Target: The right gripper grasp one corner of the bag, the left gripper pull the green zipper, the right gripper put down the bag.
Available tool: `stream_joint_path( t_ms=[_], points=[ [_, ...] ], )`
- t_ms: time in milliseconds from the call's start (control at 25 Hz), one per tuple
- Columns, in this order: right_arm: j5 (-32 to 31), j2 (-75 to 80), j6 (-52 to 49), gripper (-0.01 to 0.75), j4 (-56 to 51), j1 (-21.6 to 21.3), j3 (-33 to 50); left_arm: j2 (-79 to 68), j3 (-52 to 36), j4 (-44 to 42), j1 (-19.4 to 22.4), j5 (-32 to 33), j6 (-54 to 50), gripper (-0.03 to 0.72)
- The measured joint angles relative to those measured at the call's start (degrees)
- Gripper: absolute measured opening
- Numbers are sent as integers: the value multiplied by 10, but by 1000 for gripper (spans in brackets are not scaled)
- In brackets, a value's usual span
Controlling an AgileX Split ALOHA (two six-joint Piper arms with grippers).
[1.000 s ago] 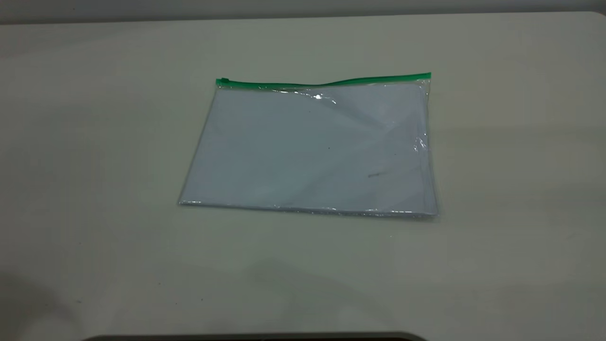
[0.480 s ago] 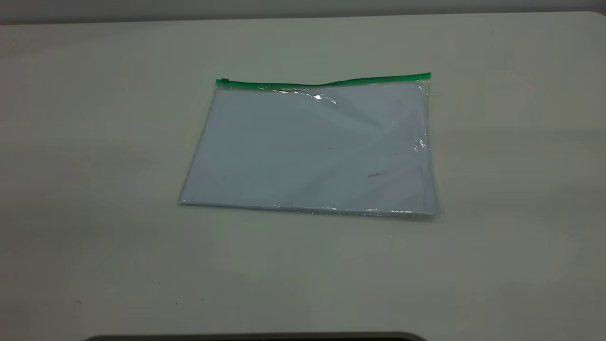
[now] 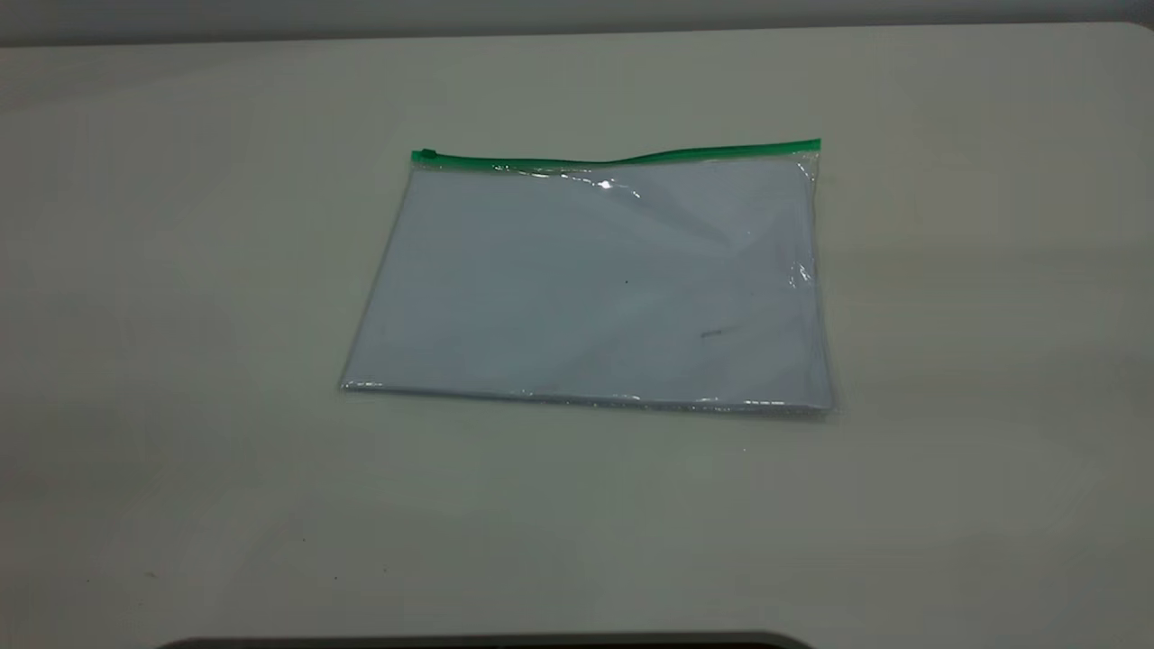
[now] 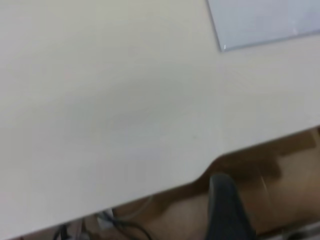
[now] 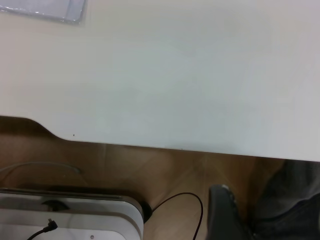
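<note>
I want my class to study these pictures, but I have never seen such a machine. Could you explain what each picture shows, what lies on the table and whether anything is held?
This is a robot with two arms at a table. The wide picture looks at the table from outside; the other two come from cameras on each arm's wrist. A clear flat bag holding pale sheets lies flat, its green zipper along the far edge. Each wrist picture catches one bag corner and a dark tip of that arm's own hand: left hand, right hand. Both hover off the table's edge. Nothing is held.

bag (image 4: 265, 22) corner on table (image 4: 100, 100) | left end effector (image 4: 227, 210) beyond table edge
</note>
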State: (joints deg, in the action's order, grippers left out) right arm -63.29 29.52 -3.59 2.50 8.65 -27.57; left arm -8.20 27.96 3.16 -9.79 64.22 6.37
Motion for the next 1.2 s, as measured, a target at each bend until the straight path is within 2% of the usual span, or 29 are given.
stream_joint_path(
  t_ms=[80,240,480,640,1200],
  points=[
    [0,-8,0,483,0,0,0,18,0,0,0,1,0,515],
    [0,-77,0,483,-2,-29,0,51,0,1,5,2,-1,515],
    [-6,-224,0,483,-2,-48,0,92,0,2,58,7,-2,515],
    [-9,-295,0,483,-2,-48,0,93,0,2,66,8,-2,515],
    [-12,-304,0,483,-2,-48,0,93,0,2,66,9,-2,515]
  ],
)
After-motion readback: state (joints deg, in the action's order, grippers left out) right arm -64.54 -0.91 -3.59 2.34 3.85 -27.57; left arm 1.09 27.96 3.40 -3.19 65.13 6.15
